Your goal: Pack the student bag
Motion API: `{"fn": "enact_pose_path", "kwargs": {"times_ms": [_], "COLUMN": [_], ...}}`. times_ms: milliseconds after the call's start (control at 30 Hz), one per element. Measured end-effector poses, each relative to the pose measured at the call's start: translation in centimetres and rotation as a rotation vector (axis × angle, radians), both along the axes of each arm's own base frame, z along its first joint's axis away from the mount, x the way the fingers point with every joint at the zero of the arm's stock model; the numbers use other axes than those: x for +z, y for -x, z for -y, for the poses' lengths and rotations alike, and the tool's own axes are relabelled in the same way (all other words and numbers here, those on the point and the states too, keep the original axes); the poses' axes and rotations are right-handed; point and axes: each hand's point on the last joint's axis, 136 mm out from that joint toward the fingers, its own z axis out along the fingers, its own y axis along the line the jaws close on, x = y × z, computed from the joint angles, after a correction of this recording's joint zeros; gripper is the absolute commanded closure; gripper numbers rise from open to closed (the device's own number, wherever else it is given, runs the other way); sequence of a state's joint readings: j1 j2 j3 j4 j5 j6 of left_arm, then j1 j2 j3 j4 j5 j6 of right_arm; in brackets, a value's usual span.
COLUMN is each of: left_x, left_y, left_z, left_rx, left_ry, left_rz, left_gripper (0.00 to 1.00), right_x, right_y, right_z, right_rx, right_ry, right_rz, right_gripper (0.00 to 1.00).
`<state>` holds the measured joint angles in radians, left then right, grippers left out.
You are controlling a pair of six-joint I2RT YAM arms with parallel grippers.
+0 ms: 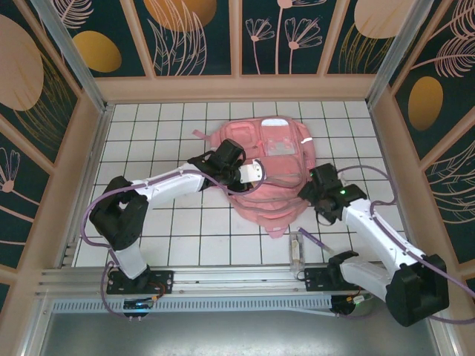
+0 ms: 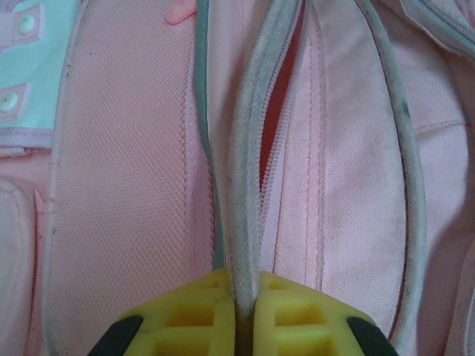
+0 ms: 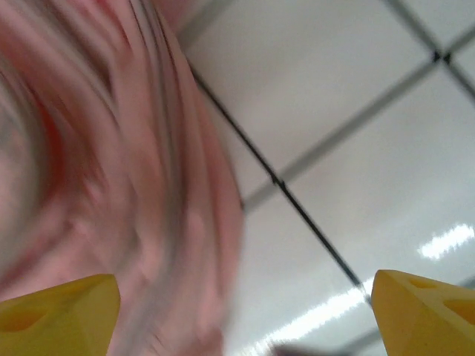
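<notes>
The bag [image 1: 282,200], soft and pink, is lying flat on the white tiled bench [image 1: 185,230], front pockets facing up, a strap trailing toward the near edge. Its zipper is gaping slightly, showing red inside, its grey-piped rim sitting pinched in the left tool [image 2: 243,293].

Pink student bag [image 1: 271,159], red inside zip; table [image 1: 185,230] white tiles, dark grid lines; left pincer [image 2: 245,315], right pincer [image 3: 245,282] yellow.
</notes>
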<state>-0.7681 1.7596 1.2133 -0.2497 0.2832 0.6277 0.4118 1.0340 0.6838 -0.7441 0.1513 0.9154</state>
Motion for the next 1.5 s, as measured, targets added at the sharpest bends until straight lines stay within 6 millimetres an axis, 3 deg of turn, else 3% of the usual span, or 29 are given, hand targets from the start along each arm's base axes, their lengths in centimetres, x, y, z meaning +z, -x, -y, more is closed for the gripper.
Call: {"fn": "enact_pose_path", "kwargs": {"times_ms": [200, 400, 600, 667, 800, 900, 1067, 1133, 1233, 1400, 1500], "left_x": [1.7, 4.0, 4.4, 4.6, 6.2, 7.2, 7.1, 6.8, 6.7, 6.8, 6.8], "left_y": [-1.5, -3.9, -4.3, -4.5, -4.9, -5.1, -5.2, -5.2, -5.3, -5.0, -4.5], "left_z": [-0.1, -0.9, -1.1, -1.2, -1.6, -2.1, -3.8, -4.5, -5.1, -4.8, -4.2], "left_rx": [0.103, 0.210, 0.269, 0.299, 0.349, 0.389, 0.479, 0.512, 0.549, 0.535, 0.506], "left_ry": [0.079, 0.222, 0.268, 0.284, 0.332, 0.366, 0.405, 0.407, 0.414, 0.458, 0.495], "left_rz": [-0.089, -0.195, -0.263, -0.282, -0.293, -0.298, -0.315, -0.323, -0.336, -0.364, -0.401], "left_gripper": [1.00, 1.00, 1.00, 1.00, 1.00, 1.00, 1.00, 1.00, 1.00, 1.00, 1.00], "right_x": [-1.3, -4.7, -7.0, -7.5, -7.8, -7.8, -7.4, -6.8, -4.4, 1.5, 5.2], "right_y": [4.5, 9.6, 12.0, 12.4, 12.4, 12.2, 11.8, 10.9, 9.0, 6.8, 4.3], "right_z": [-3.4, -4.4, -5.2, -5.3, -5.1, -5.8, -6.7, -8.2, -10.6, -12.6, -13.1], "right_rx": [0.158, 0.291, 0.388, 0.422, 0.456, 0.483, 0.516, 0.525, 0.525, 0.488, 0.411], "right_ry": [-0.086, -0.098, -0.094, -0.059, 0.039, 0.074, 0.100, 0.057, -0.028, -0.162, -0.281], "right_rz": [-0.142, -0.308, -0.419, -0.440, -0.490, -0.513, -0.501, -0.452, -0.348, -0.205, -0.124], "right_gripper": [0.17, 0.19, 0.22, 0.27, 0.49, 0.53, 0.61, 0.61, 0.61, 0.61, 0.63]}}
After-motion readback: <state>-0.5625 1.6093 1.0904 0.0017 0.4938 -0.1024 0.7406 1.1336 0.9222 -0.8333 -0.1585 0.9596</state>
